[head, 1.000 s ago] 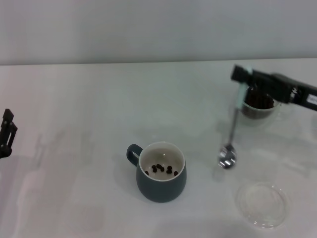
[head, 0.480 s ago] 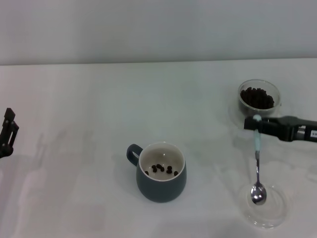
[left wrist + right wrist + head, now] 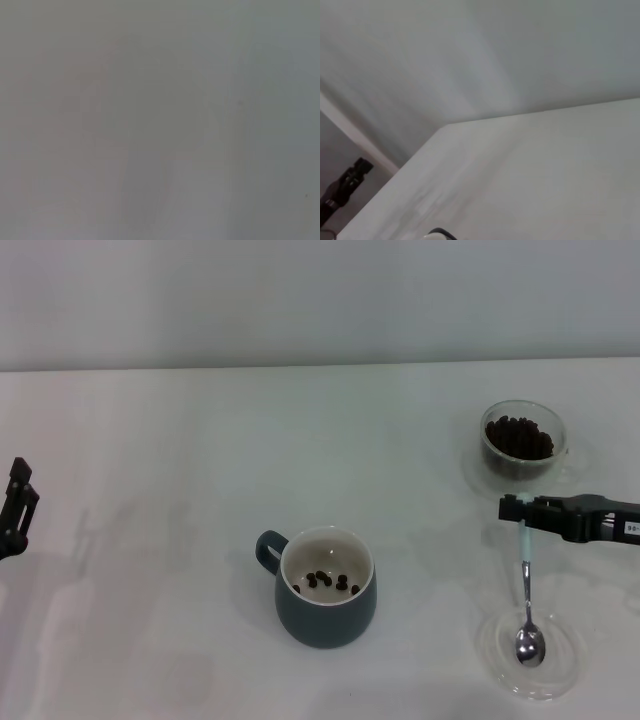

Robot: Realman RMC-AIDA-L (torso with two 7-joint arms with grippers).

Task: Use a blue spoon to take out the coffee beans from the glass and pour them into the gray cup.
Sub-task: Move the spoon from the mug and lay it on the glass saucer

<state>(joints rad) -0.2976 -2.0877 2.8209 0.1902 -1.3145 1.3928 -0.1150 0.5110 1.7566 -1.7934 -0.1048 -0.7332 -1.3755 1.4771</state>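
Head view: beans (image 3: 326, 581) lie in mug (image 3: 325, 586); right gripper (image 3: 517, 510), lower right, grasps spoon (image 3: 527, 585) over saucer (image 3: 531, 652); glass (image 3: 520, 438) remains full. Left gripper (image 3: 14, 506): jaws partly open.

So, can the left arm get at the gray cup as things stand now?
Probably yes. The left gripper is parked at the table's far left edge, and only bare table lies between it and the gray cup. The cup's handle faces that side. Whether the arm reaches that far is unclear.

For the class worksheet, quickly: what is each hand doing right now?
Left hand: parked at the table's left edge, holding nothing.
Right hand: closed on the blue spoon, its bowl over the clear saucer.
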